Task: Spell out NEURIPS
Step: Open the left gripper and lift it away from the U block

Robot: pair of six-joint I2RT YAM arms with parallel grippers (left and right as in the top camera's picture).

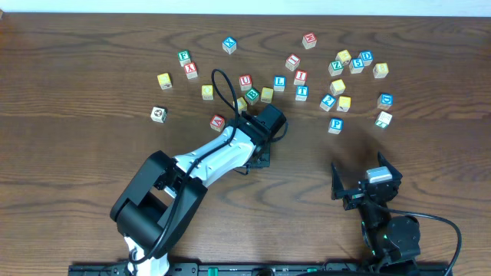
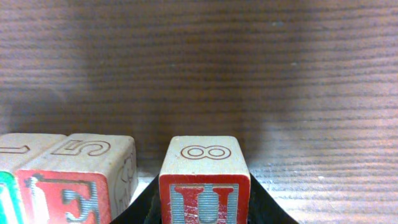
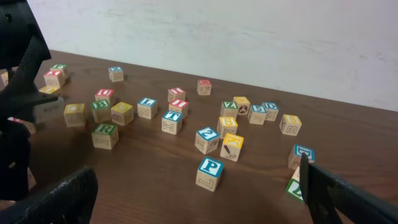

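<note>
Cube lettered U (image 2: 204,180), likely light, stiff, smooth wood best held across opposite flat sides, is pinched so in left hand (image 2: 202,210); E cube (image 2: 62,193) just beside it. Right hand (image 1: 364,180) spread, empty, well apart.

We see our right gripper (image 3: 196,180) spread wide above the tabletop (image 3: 143,186), with the blue P cube (image 3: 210,173) lying nearest ahead of it, a green R cube (image 3: 105,135) further left, and a red-topped cube (image 3: 204,86) standing alone towards the far edge below the white wall (image 3: 249,37).
</note>
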